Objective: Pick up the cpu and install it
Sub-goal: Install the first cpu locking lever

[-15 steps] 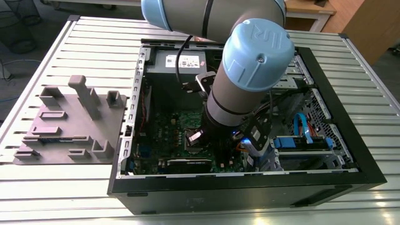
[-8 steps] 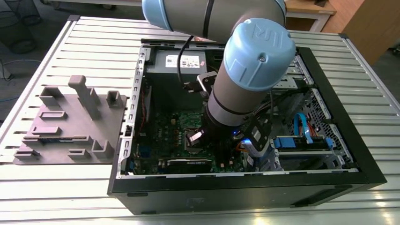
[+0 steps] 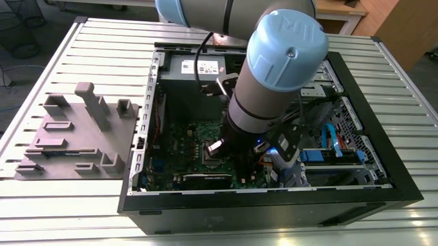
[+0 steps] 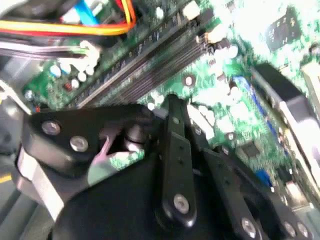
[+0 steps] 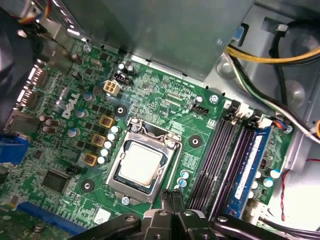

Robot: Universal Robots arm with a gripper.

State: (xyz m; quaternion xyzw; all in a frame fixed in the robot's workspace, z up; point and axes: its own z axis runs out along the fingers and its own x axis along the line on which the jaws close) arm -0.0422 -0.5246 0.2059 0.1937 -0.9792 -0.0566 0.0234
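Arm (image 3: 263,97) reaching steeply down; claw (image 5: 172,200) fingers together, empty.

A ribbed, pale metal worktop (image 3: 96,56) of long parallel slats fills the room's centre in the exterior view, catching bright overhead light that glares along its near edge. Beyond the worktop's far edge lies a grey floor (image 3: 48,36), where a dark wire-mesh basket (image 3: 20,25) stands off the far corner at the exterior view's left. Off the opposite far corner, light wooden furniture (image 3: 383,20) with orange-brown panels stands beside a pale tabletop.
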